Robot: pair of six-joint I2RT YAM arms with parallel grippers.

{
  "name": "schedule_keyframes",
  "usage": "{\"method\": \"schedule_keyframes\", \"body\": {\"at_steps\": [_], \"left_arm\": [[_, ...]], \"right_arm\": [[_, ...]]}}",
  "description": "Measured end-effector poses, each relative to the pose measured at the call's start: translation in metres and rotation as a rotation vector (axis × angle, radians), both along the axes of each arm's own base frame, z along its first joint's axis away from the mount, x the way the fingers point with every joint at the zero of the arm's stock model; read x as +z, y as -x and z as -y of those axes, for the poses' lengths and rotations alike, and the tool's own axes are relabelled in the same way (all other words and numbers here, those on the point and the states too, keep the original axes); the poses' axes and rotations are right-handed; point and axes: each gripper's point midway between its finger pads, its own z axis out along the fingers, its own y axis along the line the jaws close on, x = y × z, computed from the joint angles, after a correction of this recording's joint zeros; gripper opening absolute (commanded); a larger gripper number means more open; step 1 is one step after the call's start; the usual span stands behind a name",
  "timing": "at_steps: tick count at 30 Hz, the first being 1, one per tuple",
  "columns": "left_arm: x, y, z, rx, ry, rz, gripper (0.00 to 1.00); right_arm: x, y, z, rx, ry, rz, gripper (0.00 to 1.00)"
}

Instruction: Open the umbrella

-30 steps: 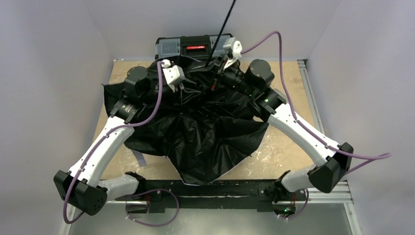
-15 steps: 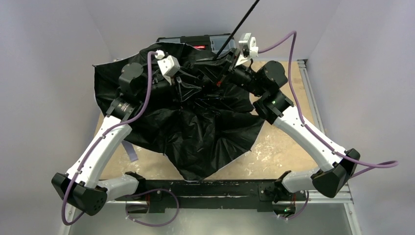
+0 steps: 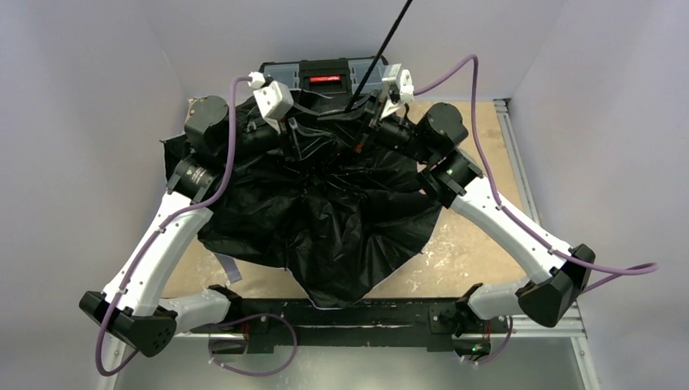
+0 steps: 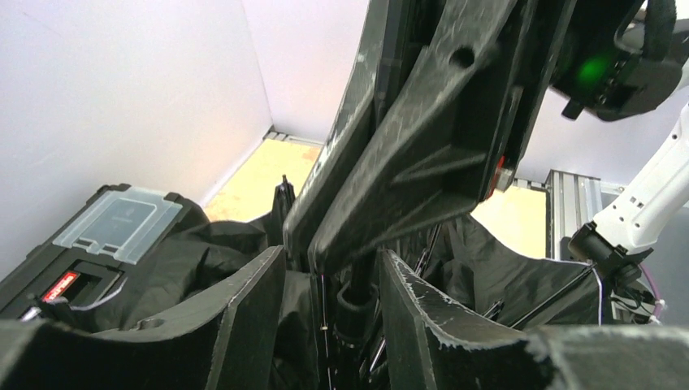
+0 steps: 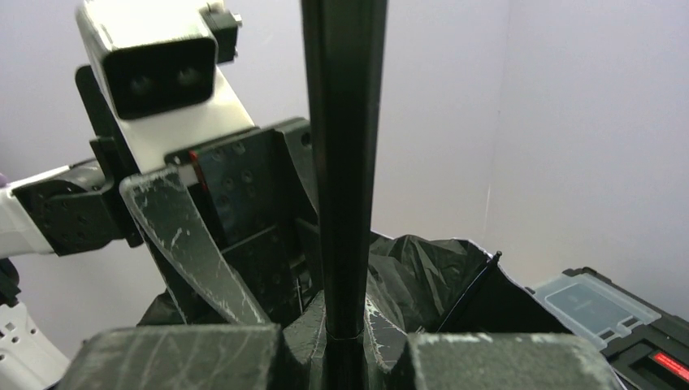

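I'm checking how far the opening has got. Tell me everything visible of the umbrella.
The umbrella lies canopy-down on the table, slack black lining up, partly spread, pale-edged at its near tip. Its thin black shaft slants up and away, clamped in the shut right gripper. The open left gripper straddles its hub.

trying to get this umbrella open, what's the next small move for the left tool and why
Probably close the left tool on the frame piece standing between its open fingers, ready to slide it. The right tool is shut on the umbrella shaft, holding it firm, and the canopy lies slack, partly spread.
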Motion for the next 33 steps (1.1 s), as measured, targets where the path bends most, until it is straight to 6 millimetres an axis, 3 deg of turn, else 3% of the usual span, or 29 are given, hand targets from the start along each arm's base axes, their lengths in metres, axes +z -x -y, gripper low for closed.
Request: {"method": "schedule_keyframes", "body": {"at_steps": [6,20,23,27,30,33], "left_arm": [[-0.001,-0.002,0.003,0.023,-0.020,-0.032,0.21],[-0.011,-0.008,0.006,0.027,-0.043,-0.041,0.20],[-0.017,-0.011,0.007,0.032,-0.046,-0.047,0.13],[-0.027,-0.012,0.006,0.044,-0.043,-0.045,0.16],[-0.047,-0.013,0.011,0.040,-0.054,-0.056,0.17],[-0.049,-0.015,0.010,0.055,-0.041,-0.049,0.16]], "right_arm": [[-0.004,-0.002,0.000,-0.004,0.014,0.010,0.00],[-0.010,-0.008,0.001,-0.016,0.024,-0.013,0.00],[-0.015,-0.011,0.002,-0.027,0.037,-0.034,0.00],[-0.020,-0.020,0.004,-0.079,0.036,-0.076,0.00],[-0.018,-0.025,0.005,-0.123,0.013,-0.105,0.00],[-0.022,-0.030,0.006,-0.155,0.008,-0.141,0.00]]}}
